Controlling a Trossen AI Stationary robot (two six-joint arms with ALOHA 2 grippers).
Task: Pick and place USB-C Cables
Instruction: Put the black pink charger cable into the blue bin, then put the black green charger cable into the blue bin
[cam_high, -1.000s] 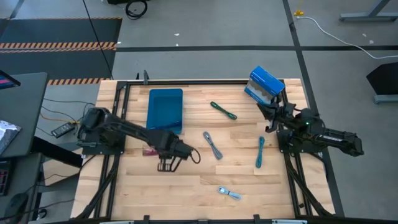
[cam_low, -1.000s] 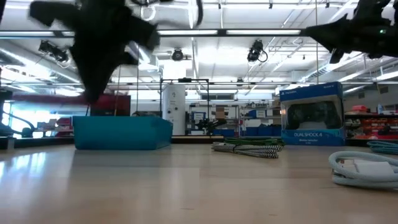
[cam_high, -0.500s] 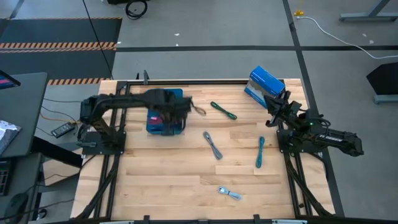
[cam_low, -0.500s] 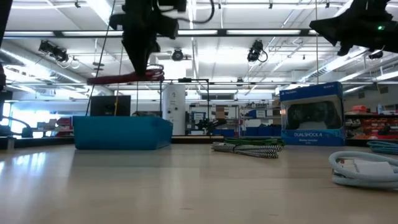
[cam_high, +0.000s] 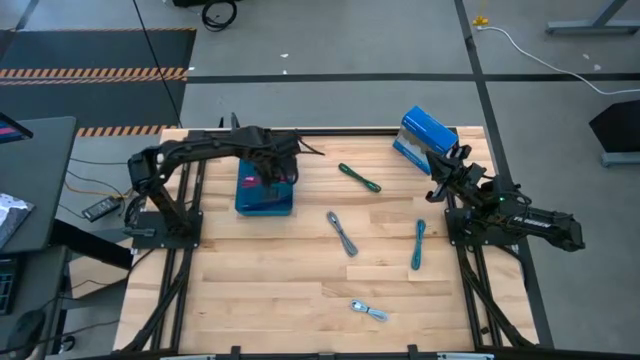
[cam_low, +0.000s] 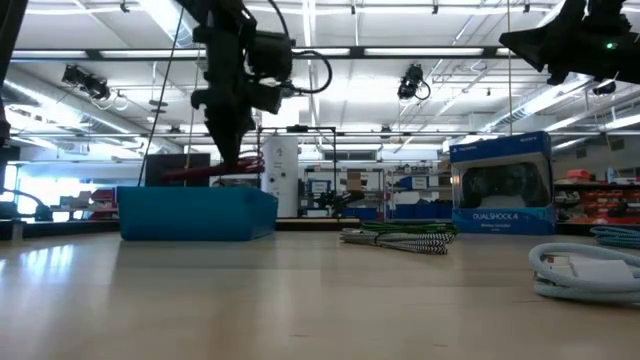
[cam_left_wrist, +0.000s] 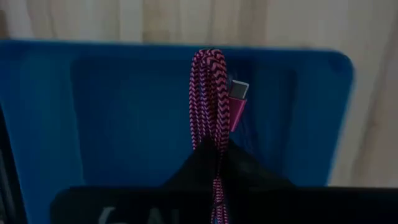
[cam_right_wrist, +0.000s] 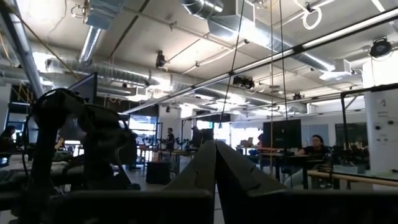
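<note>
My left gripper (cam_high: 268, 178) hangs over the blue tray (cam_high: 250, 160) near the table's far left and is shut on the magenta USB-C cable (cam_left_wrist: 208, 99). In the low view the cable (cam_low: 215, 172) lies level just above the tray's rim (cam_low: 195, 195). The dark green (cam_high: 358, 177), grey (cam_high: 342, 233), teal (cam_high: 419, 243) and pale blue-silver (cam_high: 368, 311) cables lie flat on the wood. No purple cable shows. My right gripper (cam_right_wrist: 215, 163) is shut on nothing and waits at the right edge beside the blue-and-white box (cam_high: 425, 135). My left gripper pinches the magenta cable bundle between its two fingers (cam_left_wrist: 242, 171), which come from above and point down. The bundle's looped end (cam_left_wrist: 208, 57) and a connector (cam_left_wrist: 239, 93) stick out past the fingertips. The cable is lifted clear, level above the tray.
The box stands at the far right corner, close to my right arm. The four loose cables are spread over the middle and right of the table. Bare wood lies along the near left. Arm frames run down both sides of the table.
My left gripper has carried the magenta cable from the wood near the table's left middle up and toward the far edge until it was over the blue tray. It has since come down, so the cable now hangs just above the tray's rim. The fingers have stayed shut on it.
</note>
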